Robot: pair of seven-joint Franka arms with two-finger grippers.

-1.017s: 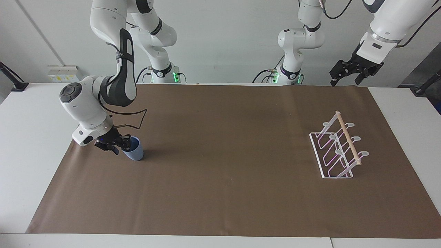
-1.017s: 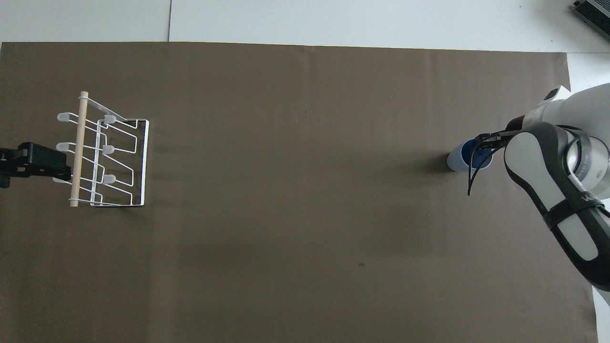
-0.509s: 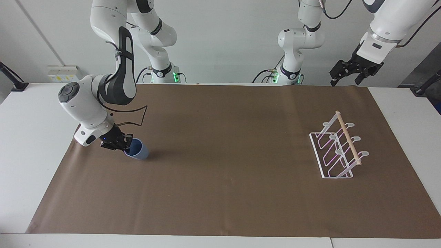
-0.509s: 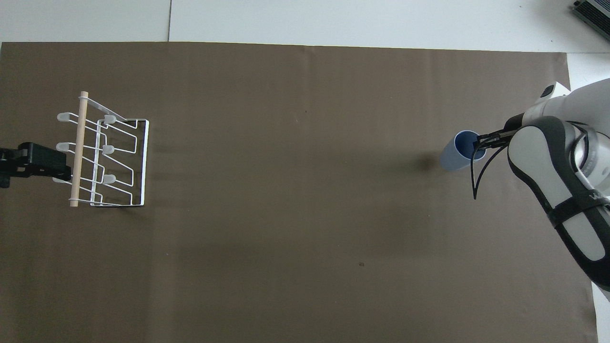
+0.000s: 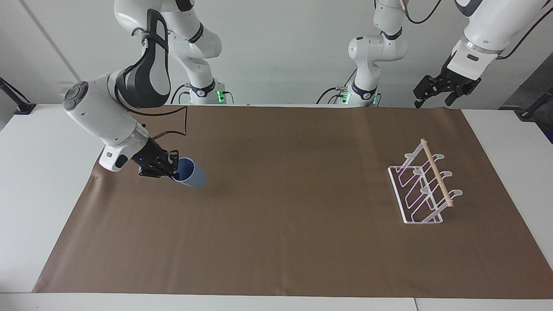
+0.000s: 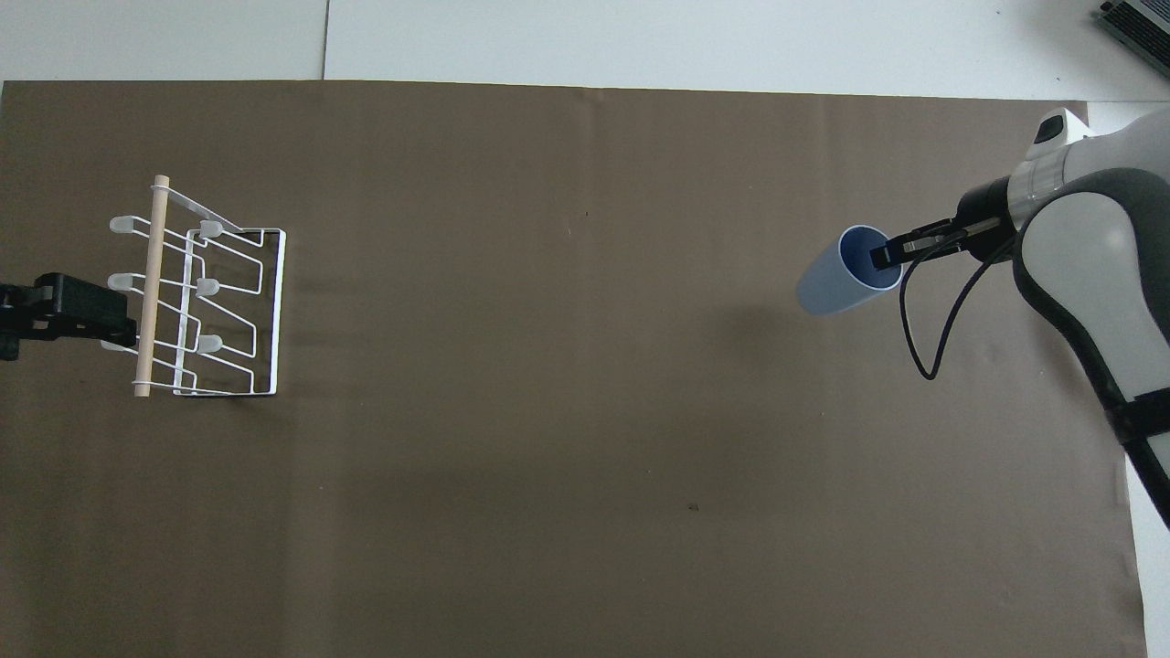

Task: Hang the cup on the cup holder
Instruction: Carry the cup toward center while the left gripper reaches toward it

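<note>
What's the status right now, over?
Right gripper shut on blue cup rim, cup tilted, airborne. Left gripper open, waiting. Cup holder empty; brown mat between unobstructed.

— Where's the cup (image 5: 191, 176)?
— At my right end effector (image 5: 174, 172), tilted, over the mat (image 5: 276, 242) at that arm's end of the worktop (image 5: 39, 181).
— And the cup holder (image 5: 425, 186)?
— On the mat, at my left arm's end.

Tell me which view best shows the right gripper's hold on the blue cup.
The overhead view: the right gripper pinches the cup's rim, one finger inside the open mouth. In the facing view the right gripper meets the tilted cup at the rim too, but its dark body hides the fingers.
</note>
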